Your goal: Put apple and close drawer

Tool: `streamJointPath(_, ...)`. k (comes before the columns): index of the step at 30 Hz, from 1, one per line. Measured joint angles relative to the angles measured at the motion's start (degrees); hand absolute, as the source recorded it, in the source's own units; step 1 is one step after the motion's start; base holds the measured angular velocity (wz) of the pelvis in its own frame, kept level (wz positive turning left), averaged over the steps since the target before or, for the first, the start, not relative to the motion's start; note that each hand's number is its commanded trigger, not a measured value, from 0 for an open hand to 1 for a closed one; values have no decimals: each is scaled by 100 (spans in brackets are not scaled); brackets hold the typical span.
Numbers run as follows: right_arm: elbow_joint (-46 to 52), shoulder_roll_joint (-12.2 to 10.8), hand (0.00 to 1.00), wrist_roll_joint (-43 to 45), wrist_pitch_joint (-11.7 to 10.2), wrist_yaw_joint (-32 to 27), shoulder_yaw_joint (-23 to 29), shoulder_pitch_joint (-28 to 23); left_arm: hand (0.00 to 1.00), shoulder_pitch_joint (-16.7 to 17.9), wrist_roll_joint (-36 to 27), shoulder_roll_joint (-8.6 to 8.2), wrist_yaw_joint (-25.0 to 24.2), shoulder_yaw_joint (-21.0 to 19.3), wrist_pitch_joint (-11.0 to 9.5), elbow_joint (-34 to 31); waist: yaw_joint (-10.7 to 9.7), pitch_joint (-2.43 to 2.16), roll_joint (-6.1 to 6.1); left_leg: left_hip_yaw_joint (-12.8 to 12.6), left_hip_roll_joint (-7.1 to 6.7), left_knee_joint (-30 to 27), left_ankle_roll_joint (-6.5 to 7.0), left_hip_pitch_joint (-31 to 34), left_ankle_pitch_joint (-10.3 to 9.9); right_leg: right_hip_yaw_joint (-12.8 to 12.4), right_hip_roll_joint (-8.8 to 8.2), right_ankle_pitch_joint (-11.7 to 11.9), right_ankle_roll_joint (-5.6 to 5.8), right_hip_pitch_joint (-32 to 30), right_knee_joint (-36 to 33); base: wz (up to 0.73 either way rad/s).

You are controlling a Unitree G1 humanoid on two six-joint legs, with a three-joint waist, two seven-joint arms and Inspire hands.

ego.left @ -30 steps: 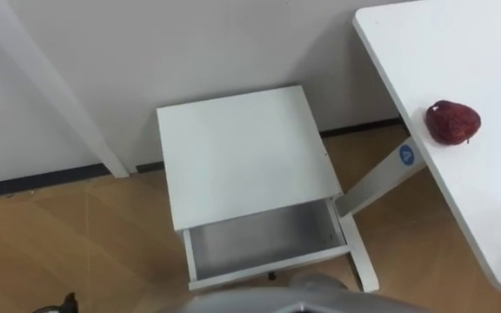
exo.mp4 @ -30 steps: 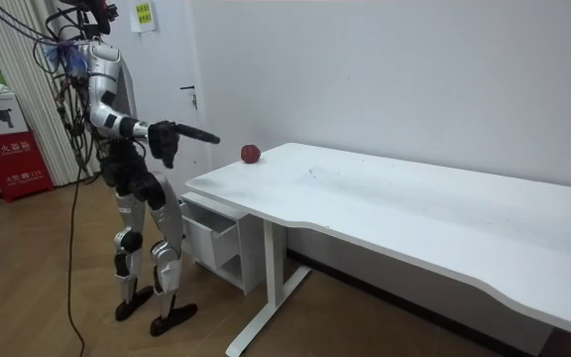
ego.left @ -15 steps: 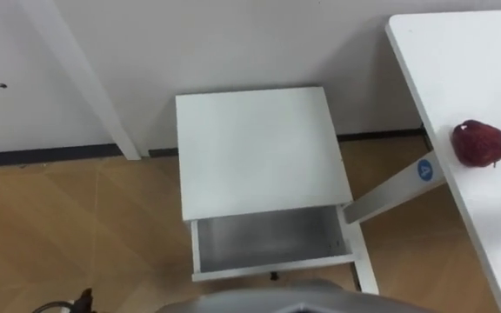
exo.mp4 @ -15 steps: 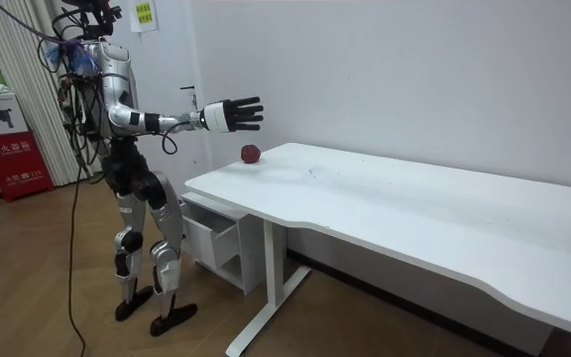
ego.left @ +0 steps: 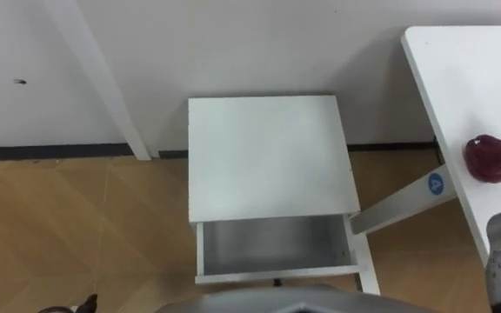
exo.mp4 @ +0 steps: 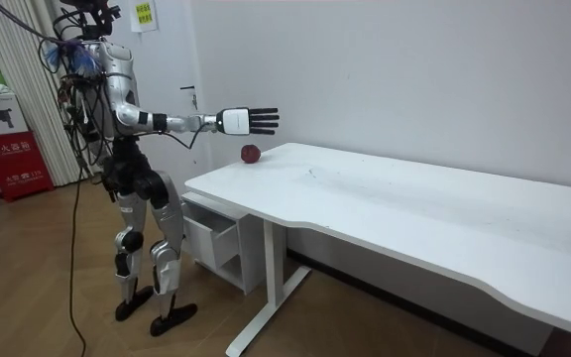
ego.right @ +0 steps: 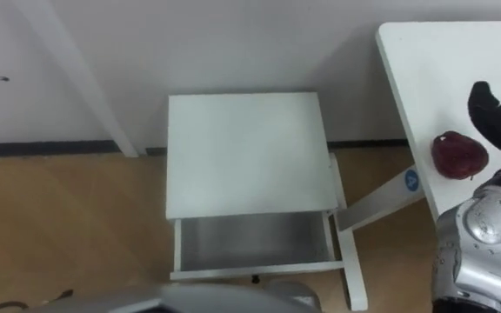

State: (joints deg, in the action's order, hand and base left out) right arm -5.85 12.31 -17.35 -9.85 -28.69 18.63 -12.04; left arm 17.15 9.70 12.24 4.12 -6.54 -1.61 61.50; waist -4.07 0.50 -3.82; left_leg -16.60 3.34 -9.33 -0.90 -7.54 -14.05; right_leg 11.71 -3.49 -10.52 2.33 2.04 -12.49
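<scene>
I'm seeing the right hand [exo.mp4: 250,120] stretched out flat, fingers straight and spread, holding nothing; it's hovering over the desk [ego.left: 459,61] to the right of the cabinet [ego.left: 268,152], above the apple [ego.left: 492,159] and not touching it; the apple is sitting on the desk near the edge facing the cabinet; the drawer [ego.left: 272,250] is hanging open at the cabinet's front; the robot is standing at that front.

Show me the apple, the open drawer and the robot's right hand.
apple [ego.left: 494,159]: left eye view, middle of its red skin.
drawer [ego.left: 272,245]: left eye view, bare bottom inside.
right hand [exo.mp4: 248,120]: room view, middle of the outstretched hand.
</scene>
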Motion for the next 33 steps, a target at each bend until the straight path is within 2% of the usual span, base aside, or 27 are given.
streamJointPath(7, -135, 38, 0, 2, 66, 398, -184, 21, 0, -6, 134, 0, 58, -1, 6, -23, 61, -5, 2, 8, 2, -2, 0, -24, 0, 1, 1, 2, -1, 32, -7, 0)
streamJointPath(16, -405, 38, 0, 2, 75, 453, -281, 20, 0, -1, 134, -3, 185, -2, 46, -140, 118, -15, -6, 24, 3, -22, 0, 17, 0, 58, -12, 9, -1, 24, -16, 2)
streamJointPath(21, -530, 38, 0, -9, 125, 540, -339, 18, 0, 14, 137, -3, 198, -21, 97, -140, 126, -37, 9, 25, 1, -24, 0, 17, 0, 58, -13, 9, 0, 23, -13, 0)
streamJointPath(24, -617, 38, 0, 3, 124, 555, -337, 8, 0, 15, 310, -3, 234, -41, 133, -140, 118, -70, 36, 35, 2, -28, 0, 10, 0, 55, -12, 10, -1, 33, -5, 0)
streamJointPath(33, -863, 118, 0, 139, 84, 555, -235, -35, 0, 55, 505, -20, 441, -46, 168, -135, 87, -86, 86, 83, 12, -30, 0, -12, 0, 95, 4, 67, -8, 118, 92, 1)
